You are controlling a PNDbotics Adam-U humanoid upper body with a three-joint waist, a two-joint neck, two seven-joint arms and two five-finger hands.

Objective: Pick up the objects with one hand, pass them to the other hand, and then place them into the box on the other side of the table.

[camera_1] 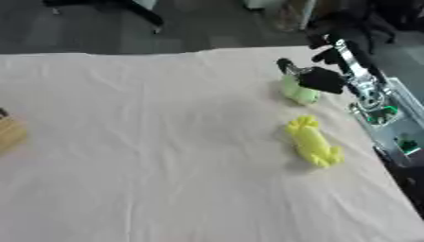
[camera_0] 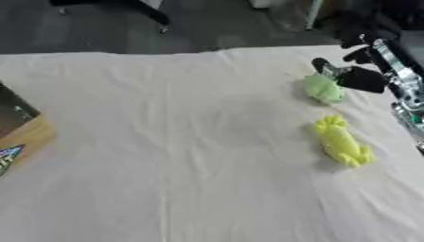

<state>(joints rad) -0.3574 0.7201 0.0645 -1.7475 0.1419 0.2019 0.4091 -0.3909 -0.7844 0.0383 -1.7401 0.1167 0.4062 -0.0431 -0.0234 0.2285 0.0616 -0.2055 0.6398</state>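
Two soft-looking things lie on the right part of the tabletop (camera_0: 165, 156), which is covered with a pale cloth. The farther one is a light green lump (camera_0: 322, 88), rounded, close to the right edge. The right hand (camera_0: 357, 78) is in the air, well above the lump. Nearer lies a yellow toy (camera_0: 340, 142), long and bumpy, stretched flat and a little slanted. It is apart from the green one. At the left edge stands a brown cardboard box (camera_0: 25, 134), open, with a dark inside.

dark grey floor (camera_0: 99, 33), cream tablecloth (camera_0: 182, 156)
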